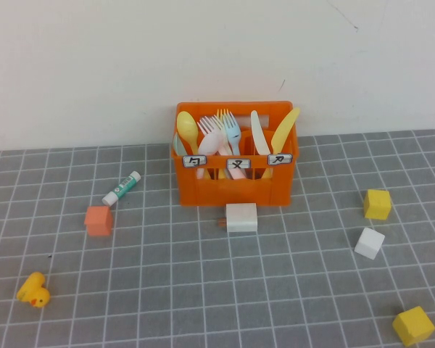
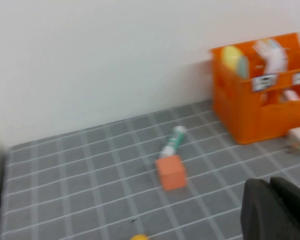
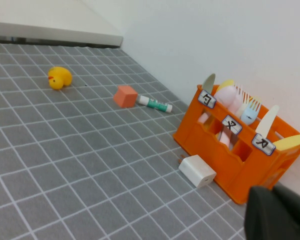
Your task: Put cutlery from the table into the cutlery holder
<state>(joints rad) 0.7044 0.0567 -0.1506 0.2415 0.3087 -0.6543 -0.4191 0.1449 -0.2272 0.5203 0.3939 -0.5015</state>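
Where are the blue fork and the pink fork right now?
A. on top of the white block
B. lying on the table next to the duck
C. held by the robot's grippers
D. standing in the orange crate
D: the light blue fork and pale pink fork stand in the orange crate's middle compartment; the high view shows neither the left gripper nor the right gripper near them.

Seen from the left wrist: grey table [image 2: 80, 165] ruled with thin white grid lines, backed by a plain white wall. Bright orange plastic crate [image 2: 250, 112] standing against the wall, white labels on its front, yellow spoon [image 2: 233, 58] and pale fork [image 2: 271, 51] poking up. Small orange cube [image 2: 170, 171] on the table, white-and-green tube [image 2: 173, 142] just beside it. Dark left gripper [image 2: 277, 210] low at the edge.
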